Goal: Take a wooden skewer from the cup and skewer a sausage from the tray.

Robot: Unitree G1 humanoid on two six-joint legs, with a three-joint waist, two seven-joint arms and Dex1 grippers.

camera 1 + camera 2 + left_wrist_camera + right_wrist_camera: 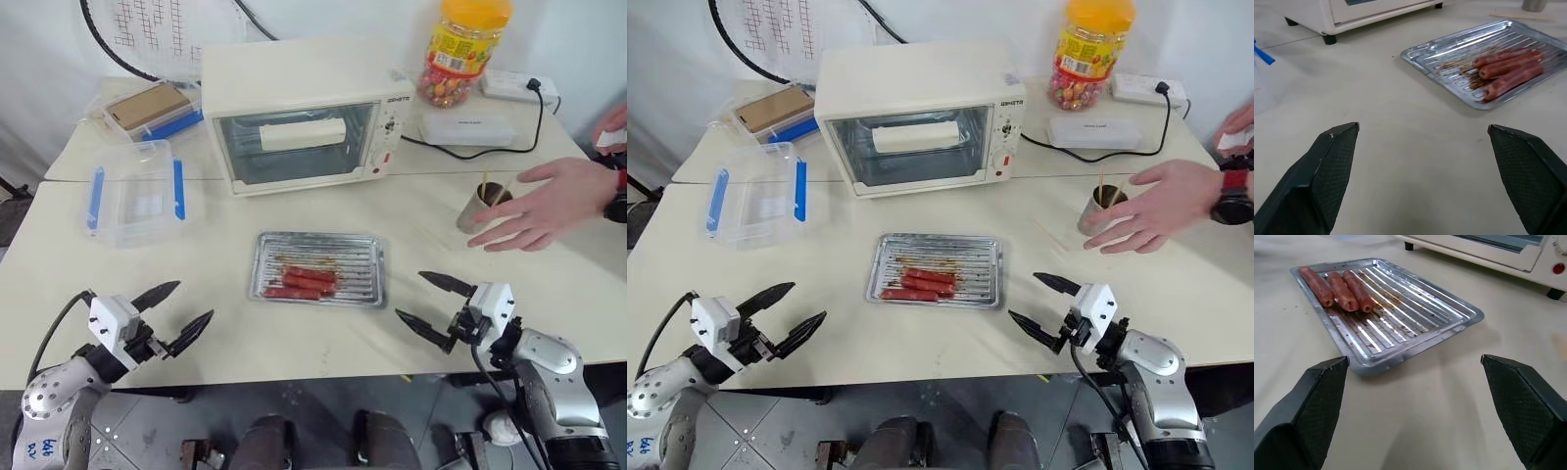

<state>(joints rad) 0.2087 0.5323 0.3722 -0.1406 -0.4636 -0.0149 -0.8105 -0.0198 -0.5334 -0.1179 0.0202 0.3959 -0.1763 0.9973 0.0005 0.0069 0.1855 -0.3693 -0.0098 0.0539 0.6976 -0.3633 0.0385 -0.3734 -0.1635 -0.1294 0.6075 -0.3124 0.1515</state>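
silvery tray with three sausages lies on the table between left gripper and right gripper, both spread wide and apart from it.

A shallow tray of shiny silvery metal, its ridged bottom stained brown, holds glossy reddish sausages. The table is smooth, matt cream. A small cup of dull silvery metal holds thin pale wooden skewers. The gripper fingers are matt black (finely cross-hatched on their inner faces). A clear plastic box has blue clips.
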